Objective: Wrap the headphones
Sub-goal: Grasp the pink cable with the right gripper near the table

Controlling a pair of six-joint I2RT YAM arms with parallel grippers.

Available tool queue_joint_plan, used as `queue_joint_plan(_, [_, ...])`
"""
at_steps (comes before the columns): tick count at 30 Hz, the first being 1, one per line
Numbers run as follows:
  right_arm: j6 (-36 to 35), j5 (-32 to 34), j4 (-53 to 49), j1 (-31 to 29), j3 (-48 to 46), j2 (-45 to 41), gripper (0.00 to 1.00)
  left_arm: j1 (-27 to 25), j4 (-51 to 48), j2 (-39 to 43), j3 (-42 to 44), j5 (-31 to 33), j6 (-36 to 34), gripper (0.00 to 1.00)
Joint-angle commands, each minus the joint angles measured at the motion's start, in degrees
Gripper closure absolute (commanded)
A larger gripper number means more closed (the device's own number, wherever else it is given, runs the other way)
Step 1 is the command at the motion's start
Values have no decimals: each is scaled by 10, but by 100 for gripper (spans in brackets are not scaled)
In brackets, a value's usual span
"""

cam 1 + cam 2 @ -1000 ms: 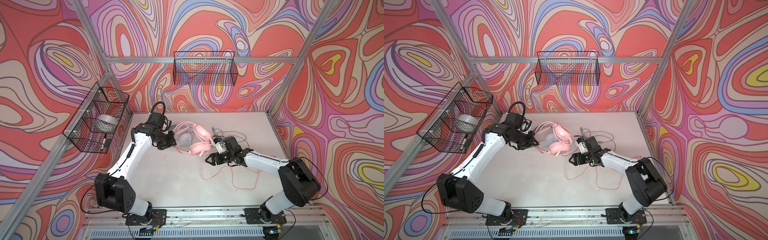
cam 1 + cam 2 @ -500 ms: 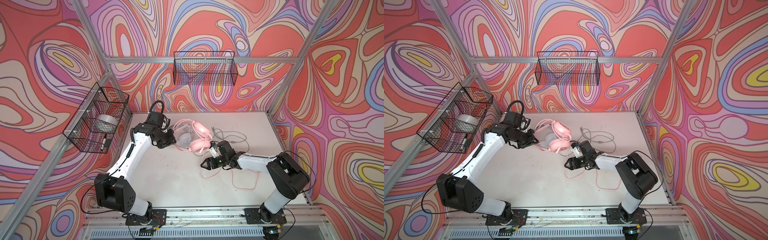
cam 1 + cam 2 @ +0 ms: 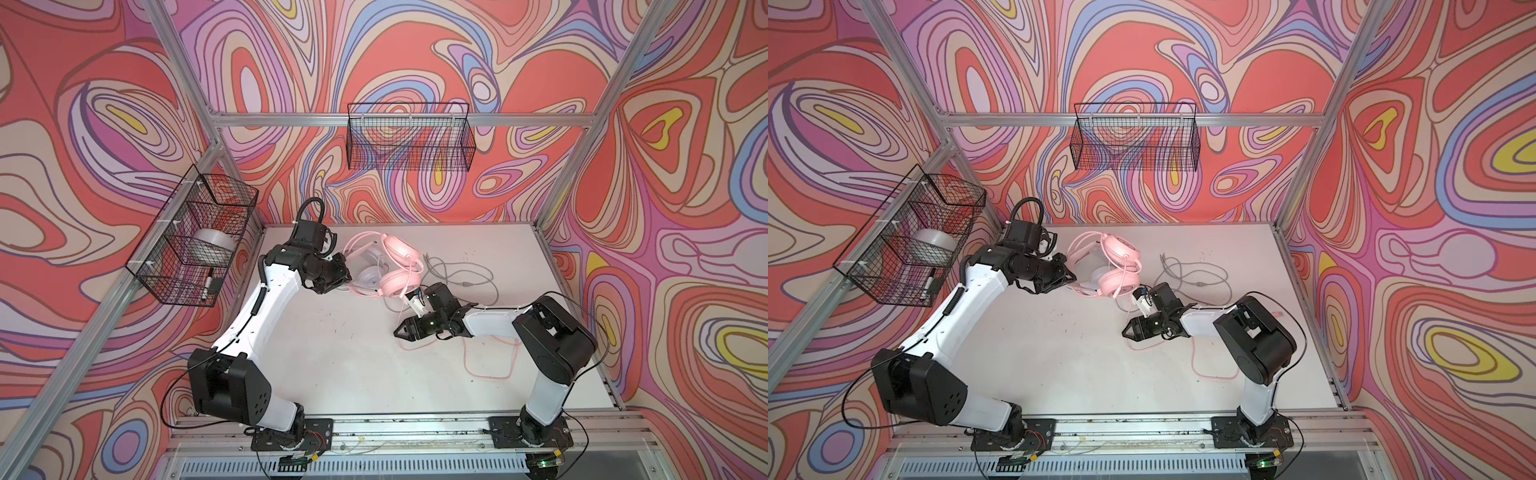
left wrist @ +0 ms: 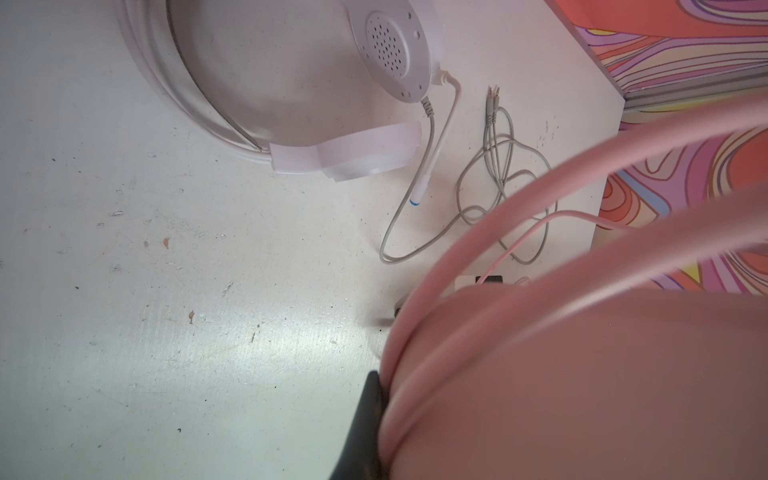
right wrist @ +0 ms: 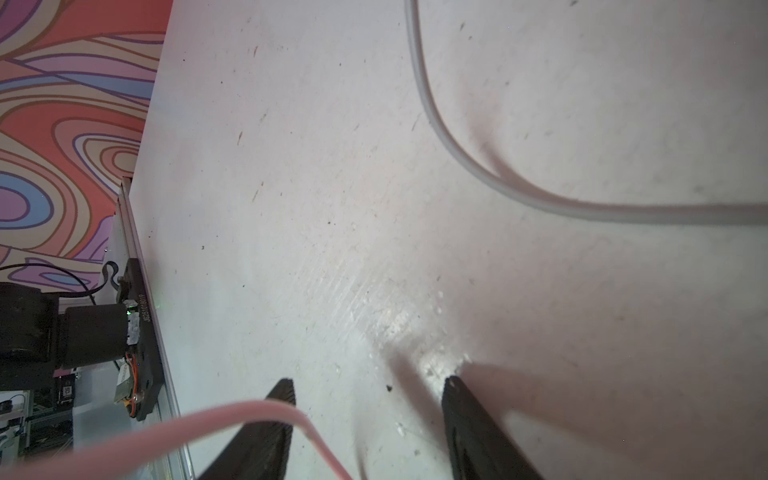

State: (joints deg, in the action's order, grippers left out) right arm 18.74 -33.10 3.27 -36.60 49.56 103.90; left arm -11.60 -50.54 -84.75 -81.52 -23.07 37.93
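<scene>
1. Left gripper [image 3: 341, 274] was at the back left of the table [image 3: 332, 365], jaws pressed together on the band of the pink headset [image 3: 400, 250]
2. In the left wrist view, one black finger [image 4: 365, 419] lay tight against the pink band, which filled the lower right of that view
3. Pink headset was at back centre of the table, tilted, with both cups on the right of the gripper
4. Its lower cup overlapped the white headset [image 3: 369, 277] in both top views; could not tell if they touched
5. White headset lay flat on the table; the left wrist view showed its perforated cup [image 4: 390, 45] and its mic boom [image 4: 419, 191] with a blue tip
6. Grey cable [image 3: 461, 272] ran from the white cup and lay in loose loops on the table, right of both headsets
7. Pink cable [image 3: 490, 374] came down from the pink cup, passed by the right gripper [image 3: 400, 330], then lay in a slack loop near the right arm's elbow
8. Right gripper was low over the table, just in front of the pink cup, pointing left, jaws spread
9. In the right wrist view, the tips stood apart with bare table between; the pink cable crossed one finger [image 5: 266, 440] and ran down between the jaws, not pinched as far as could be seen
10. Grey cable curved across the table beyond the tips, apart from them
11. Side basket [image 3: 195, 249] on the left wall held a pale roll [image 3: 212, 245]; back basket [image 3: 409, 137] hung on the rear wall
</scene>
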Motion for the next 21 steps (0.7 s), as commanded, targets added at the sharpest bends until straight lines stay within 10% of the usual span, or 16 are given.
queue_joint_plan(1, [-8,-7,-11,-10,5,15,45,9,35,5,-17,-14,31,100])
queue_joint_plan(21, [-44,9,-51,-27,-36,5,56,32,35,10,-19,7,66,100])
